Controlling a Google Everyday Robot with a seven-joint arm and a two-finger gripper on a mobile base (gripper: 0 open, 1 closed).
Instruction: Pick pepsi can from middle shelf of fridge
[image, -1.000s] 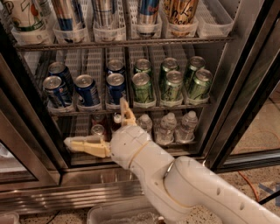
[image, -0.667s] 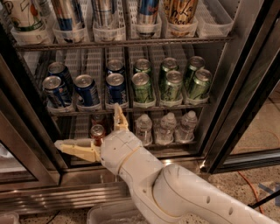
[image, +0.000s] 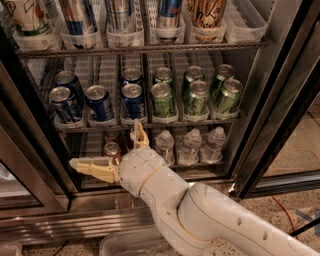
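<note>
Camera view: pepsi can (image: 133, 101) above spread jaws

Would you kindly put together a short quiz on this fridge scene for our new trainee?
1. True or false: the gripper is shut on a pepsi can.
2. Seen from the camera, what stands to the right of the pepsi cans on the middle shelf? A) green cans B) milk cartons C) glass jars
3. How many pepsi cans show on the middle shelf?
Key: 1. False: the gripper is open and empty, low in front of the fridge, below the middle shelf. 2. A. 3. Five.
</note>
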